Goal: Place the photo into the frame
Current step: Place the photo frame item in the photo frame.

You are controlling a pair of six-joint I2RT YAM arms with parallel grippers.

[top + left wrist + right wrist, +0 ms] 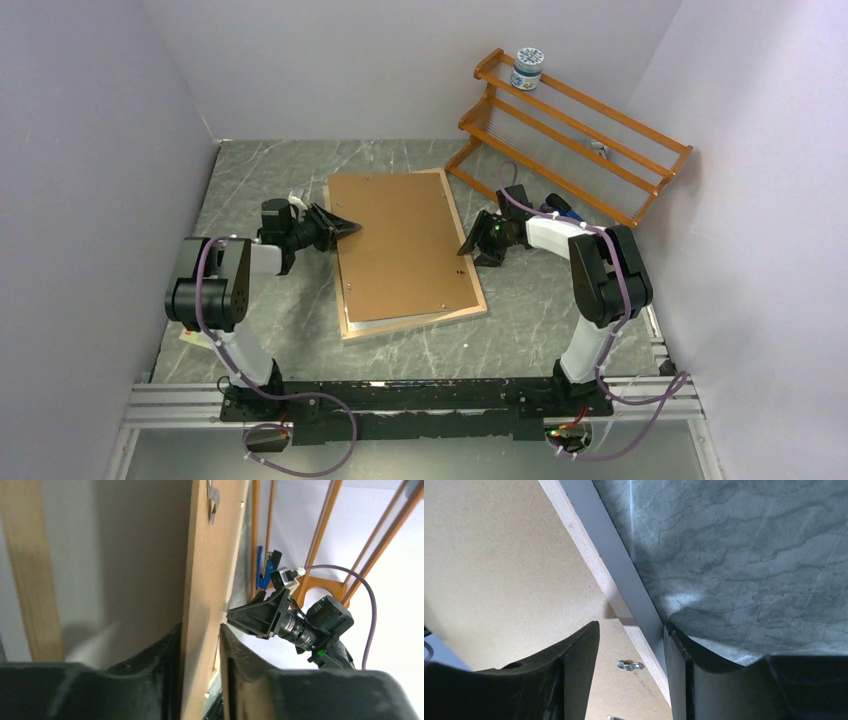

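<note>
Left fingers (150, 672): opening, astride the 9 o'clock edge of the brown backing board (400, 240), one finger on each side.

Right fingers (569, 670): apart, astride the rim of the frame (616, 580) at its 3 o'clock side. The outer finger touches the rim's white side. The inner finger stands clear of the rim, over the board.

Frame: lies face down on the grey marbled surface (270, 170), between the two arms, with its light wood back rim up. The rim shows along the 6 o'clock edge.

Backing board: lies on the frame's back, turned a little askew to it. On the left wrist view its 9 o'clock edge seems raised off the frame, though the angle is poor.

Pale sheet (120, 570): seen under the board from the left wrist. Cannot tell whether it is the photo's back or the pane.

Metal turn clip (630, 665): on the board, near the right fingers.

Orange rack (580, 130): at 1 o'clock from the frame, against the wall.

Small jar (527, 70): on the rack's top shelf.
</note>
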